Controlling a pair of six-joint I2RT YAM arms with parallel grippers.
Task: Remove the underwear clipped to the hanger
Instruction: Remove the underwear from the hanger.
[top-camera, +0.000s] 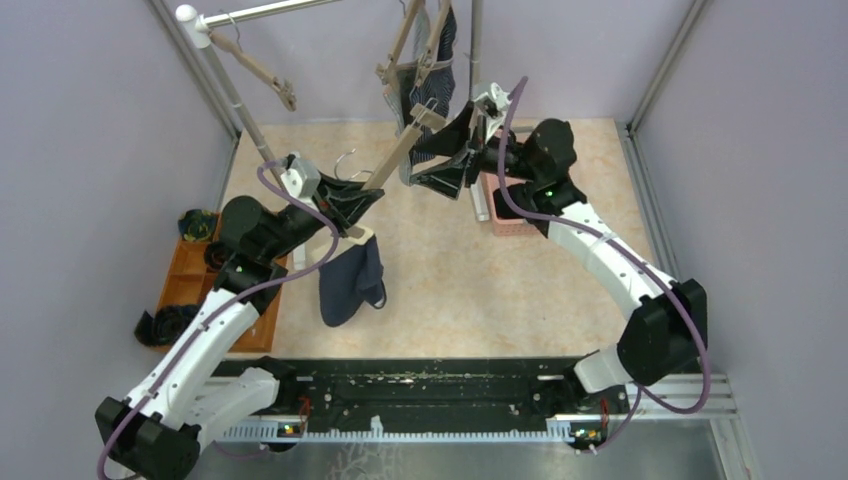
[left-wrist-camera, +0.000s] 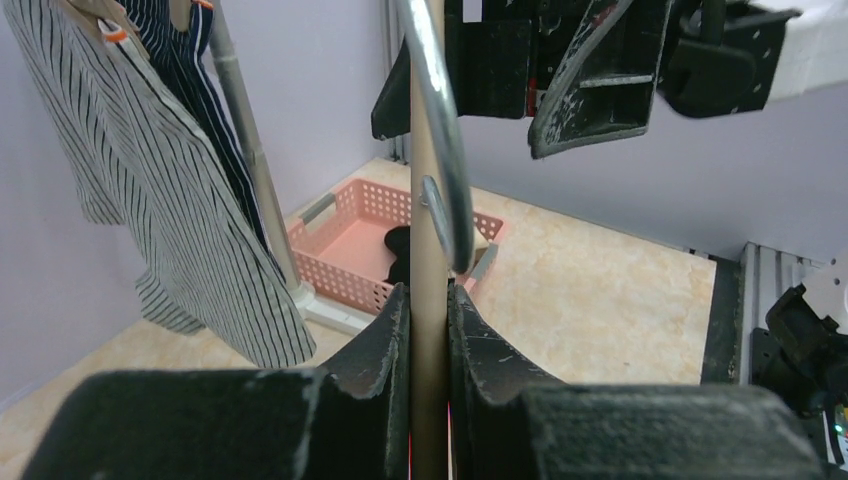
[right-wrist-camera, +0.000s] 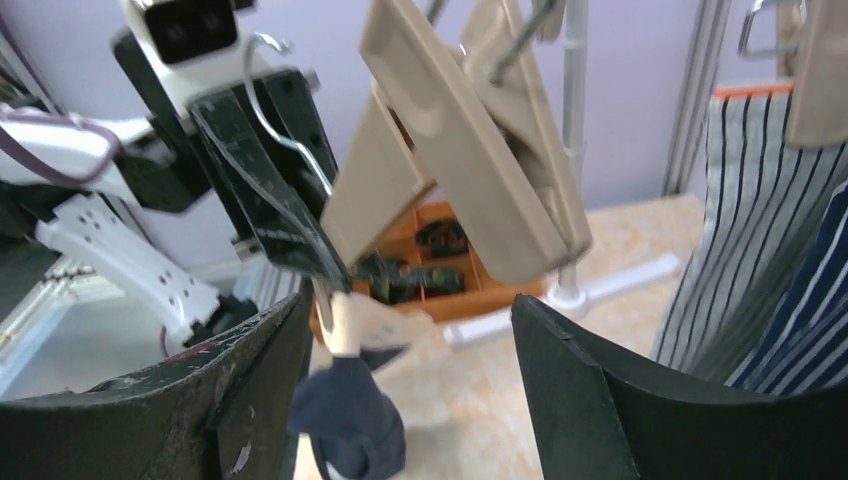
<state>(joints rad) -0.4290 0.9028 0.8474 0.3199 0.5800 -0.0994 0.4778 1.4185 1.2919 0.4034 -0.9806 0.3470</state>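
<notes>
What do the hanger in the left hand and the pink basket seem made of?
The hanger has a matt beige bar, plastic or wood, unclear; its hook is shiny metal wire. The pink basket is likely moulded plastic, given its regular perforated walls.

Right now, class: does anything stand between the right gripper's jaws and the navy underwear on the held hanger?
Partly. A beige clip hangs just ahead of the right gripper, and the left gripper grips the hanger beyond it. The navy underwear shows lower down, unblocked, between the open jaws.
</notes>
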